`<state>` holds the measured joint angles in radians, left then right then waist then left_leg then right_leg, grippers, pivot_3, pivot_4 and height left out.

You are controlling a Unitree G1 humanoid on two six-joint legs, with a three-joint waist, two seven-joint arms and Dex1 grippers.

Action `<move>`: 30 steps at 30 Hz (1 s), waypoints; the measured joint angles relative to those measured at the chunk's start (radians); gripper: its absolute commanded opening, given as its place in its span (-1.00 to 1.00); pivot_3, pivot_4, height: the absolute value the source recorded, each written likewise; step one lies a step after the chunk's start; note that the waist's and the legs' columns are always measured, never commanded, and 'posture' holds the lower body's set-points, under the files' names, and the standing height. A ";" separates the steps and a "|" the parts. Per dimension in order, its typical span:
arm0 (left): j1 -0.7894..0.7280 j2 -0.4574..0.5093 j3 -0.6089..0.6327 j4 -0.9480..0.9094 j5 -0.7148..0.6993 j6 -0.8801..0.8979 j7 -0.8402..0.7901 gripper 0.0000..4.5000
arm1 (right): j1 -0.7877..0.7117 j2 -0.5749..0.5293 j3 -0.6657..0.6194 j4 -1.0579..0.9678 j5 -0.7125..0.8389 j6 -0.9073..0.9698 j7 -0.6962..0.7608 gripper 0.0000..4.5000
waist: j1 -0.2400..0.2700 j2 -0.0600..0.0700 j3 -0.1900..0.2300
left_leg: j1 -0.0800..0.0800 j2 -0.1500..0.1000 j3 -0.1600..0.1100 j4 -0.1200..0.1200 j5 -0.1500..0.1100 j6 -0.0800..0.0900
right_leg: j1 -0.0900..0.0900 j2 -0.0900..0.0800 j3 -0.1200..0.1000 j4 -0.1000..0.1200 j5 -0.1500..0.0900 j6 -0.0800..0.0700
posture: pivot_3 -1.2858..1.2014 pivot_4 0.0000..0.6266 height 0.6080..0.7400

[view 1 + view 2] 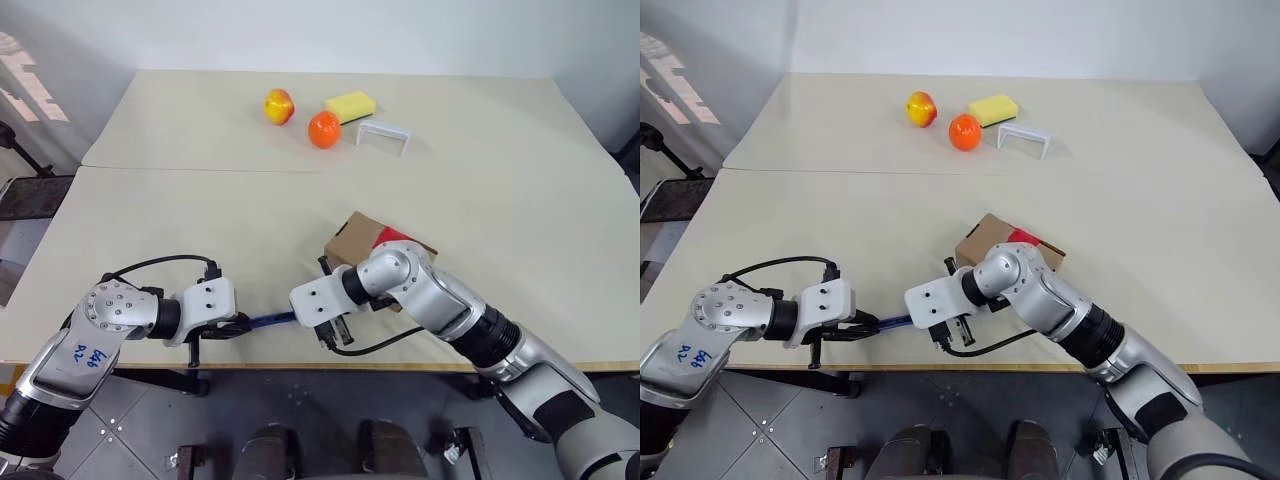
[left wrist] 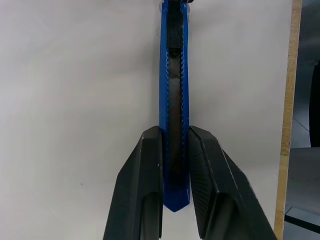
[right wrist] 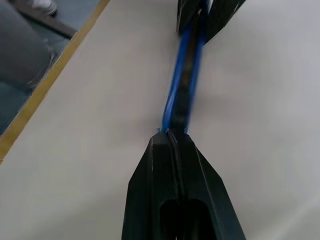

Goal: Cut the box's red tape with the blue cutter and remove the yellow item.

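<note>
Left eye view: a slim blue pen-shaped cutter (image 1: 272,321) lies close to the near edge of the big pale wooden table (image 1: 200,215). The left gripper (image 1: 240,327) pinches one end of it. The right gripper (image 1: 303,317) sits at the other end, so the cutter stretches between the two. A small brown cardboard box (image 1: 352,240) sits just behind the right gripper, a bit back from the near edge. A small bright red patch of tape (image 1: 391,236) shows on its top. Near the far edge are a yellow-red apple-like fruit (image 1: 279,106), a round orange ball-like fruit (image 1: 324,129), a yellow sponge block (image 1: 351,106) and a small white frame (image 1: 384,137).

Right eye view: the same things show here. The cutter runs from one gripper to the other, along the near edge.

Left wrist view: the two black fingers (image 2: 145,190) squeeze the back end of the blue cutter from both sides. The cutter points away over the pale table top, with a dark strip down its middle. The table's wooden edge runs along one side.

Right wrist view: the right gripper's two black fingers (image 3: 160,185) are pressed tight together. Their tips meet the near end of the blue cutter. I cannot tell if they really nip it. At the cutter's far end the left gripper's dark fingers hold it.
</note>
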<state>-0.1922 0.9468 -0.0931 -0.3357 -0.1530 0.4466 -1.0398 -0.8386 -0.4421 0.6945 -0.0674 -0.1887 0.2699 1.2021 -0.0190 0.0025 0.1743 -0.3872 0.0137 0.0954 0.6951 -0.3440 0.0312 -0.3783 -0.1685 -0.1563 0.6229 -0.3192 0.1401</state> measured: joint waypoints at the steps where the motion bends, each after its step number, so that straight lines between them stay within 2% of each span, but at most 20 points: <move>1: 0.000 0.000 0.000 0.000 0.000 0.000 0.000 -0.78 | 0.000 0.006 0.000 0.005 -0.006 -0.008 -0.004 -0.99 | 0.000 0.000 0.000 | 0.000 0.000 0.000 0.000 0.000 0.000 | 0.000 0.000 0.000 0.000 0.000 0.000 | 0.03 -0.52 1.00; 30: 0.031 -0.003 0.022 -0.012 0.000 -0.001 0.007 -0.78 | -0.008 0.199 -0.001 0.175 -0.048 -0.095 -0.050 -0.99 | -0.008 0.001 -0.001 | 0.002 0.001 0.000 -0.001 0.000 -0.001 | 0.001 0.001 0.001 0.000 0.000 0.000 | 0.03 -0.52 1.00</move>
<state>-0.1612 0.9441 -0.0713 -0.3477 -0.1532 0.4458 -1.0328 -0.8468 -0.2430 0.6934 0.1075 -0.2367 0.1749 1.1523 -0.0273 0.0034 0.1737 -0.3849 0.0142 0.0954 0.6938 -0.3439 0.0305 -0.3769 -0.1671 -0.1554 0.6232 -0.3192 0.1400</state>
